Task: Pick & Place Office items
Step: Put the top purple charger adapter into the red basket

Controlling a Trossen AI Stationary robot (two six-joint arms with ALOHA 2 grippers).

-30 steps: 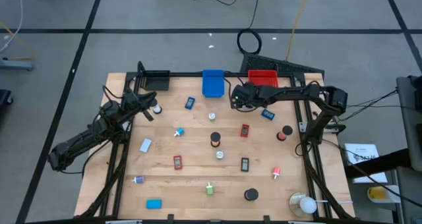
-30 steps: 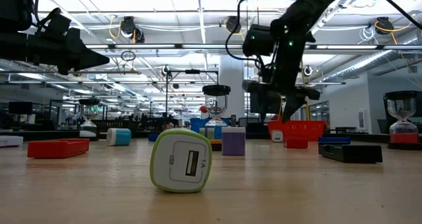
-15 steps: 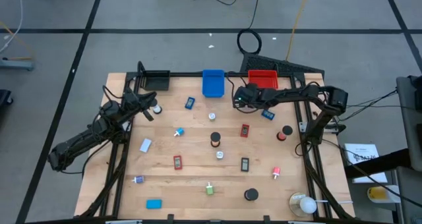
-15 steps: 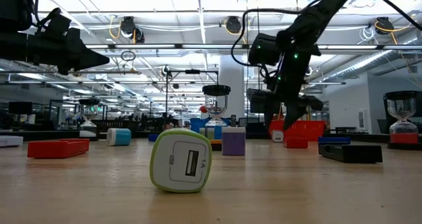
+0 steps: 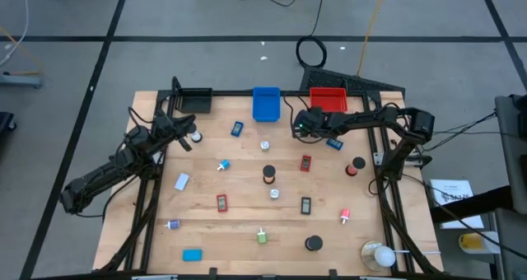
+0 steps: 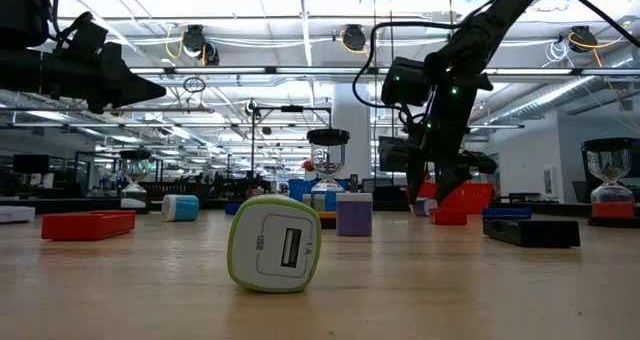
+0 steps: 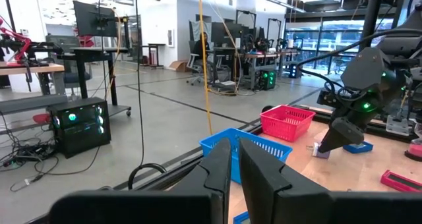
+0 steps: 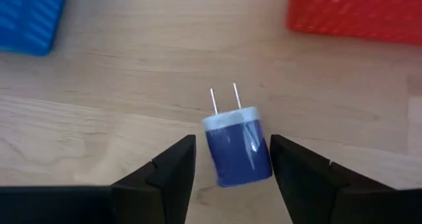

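Observation:
A small blue wall charger (image 8: 236, 145) lies flat on the wooden table (image 5: 247, 206), its two prongs pointing toward the far edge, in front of the gap between the blue bin (image 5: 265, 104) and the red bin (image 5: 328, 99). My right gripper (image 8: 232, 161) slants down over it, open, with one finger on each side of the charger body. My left gripper (image 7: 235, 161) is shut and holds nothing. It hangs level above the table's far left (image 5: 189, 137). Several other small office items are scattered over the table, among them a green charger (image 6: 275, 245) near the front edge. My right gripper straddles the blue charger's body from above and slants toward the far edge. A strip of table shows between one finger (image 8: 173, 168) and the charger. The other finger (image 8: 295, 168) stands right at the charger's side (image 8: 267, 151). I cannot tell whether it touches.
A black bin (image 5: 193, 100) stands at the far left corner. A blue block (image 5: 333, 142) lies just right of my right gripper, and a black and red sand timer lies beyond it. A roundish white object in a clear holder (image 5: 380, 255) stands at the front right corner.
My right gripper has sunk toward the table and shifted a little toward the table's right edge, coming down around the blue charger. The charger has stayed where it was.

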